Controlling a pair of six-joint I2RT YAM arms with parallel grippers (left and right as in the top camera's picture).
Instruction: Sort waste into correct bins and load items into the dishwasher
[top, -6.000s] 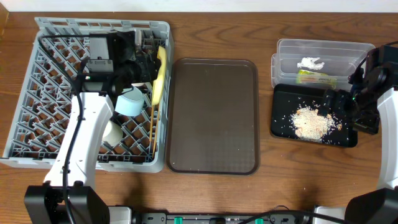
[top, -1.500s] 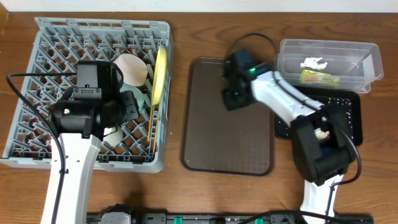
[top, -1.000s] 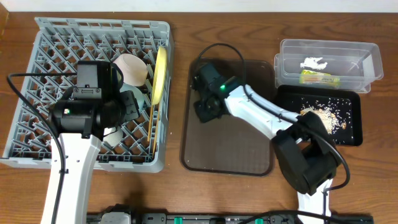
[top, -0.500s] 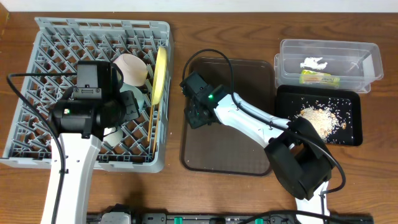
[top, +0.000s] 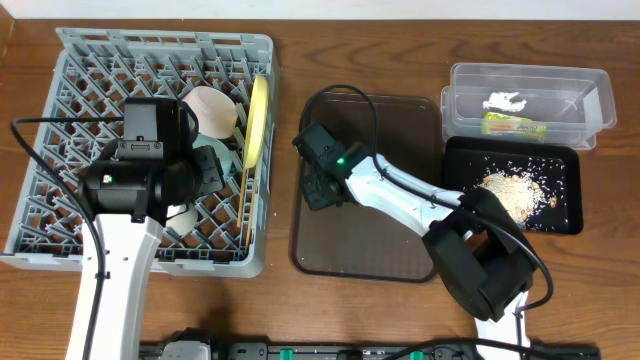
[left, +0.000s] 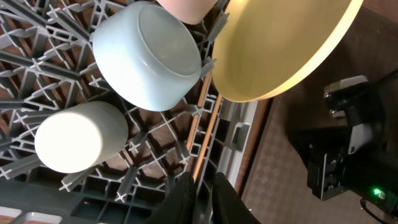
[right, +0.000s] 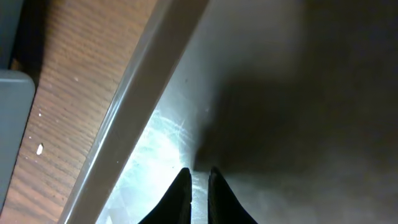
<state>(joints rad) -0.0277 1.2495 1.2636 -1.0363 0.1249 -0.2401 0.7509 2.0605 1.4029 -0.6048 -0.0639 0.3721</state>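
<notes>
Finishing, I think | dish rack (top: 160, 36) at 9 o'clock holds yellow plate (top: 258, 120), light-blue bowl (left: 149, 56), cream bowl (top: 208, 110), white cup (left: 74, 137), chopsticks (left: 202, 124) | clear tub (top: 600, 100) at 2 o'clock has wrapper (top: 510, 123), white scrap (top: 503, 101) | food bits (top: 510, 192) on black tray (top: 565, 215) | left gripper (left: 204, 190), right gripper (right: 196, 180): fingers narrow, holding nothing.

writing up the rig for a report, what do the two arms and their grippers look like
Both match: left arm and right arm have smooth white links between bulky black joint housings, a thin black cable looping outside, and a small green light. In the wrist views, the left gripper and right gripper show two slim black tapered fingers each.
</notes>
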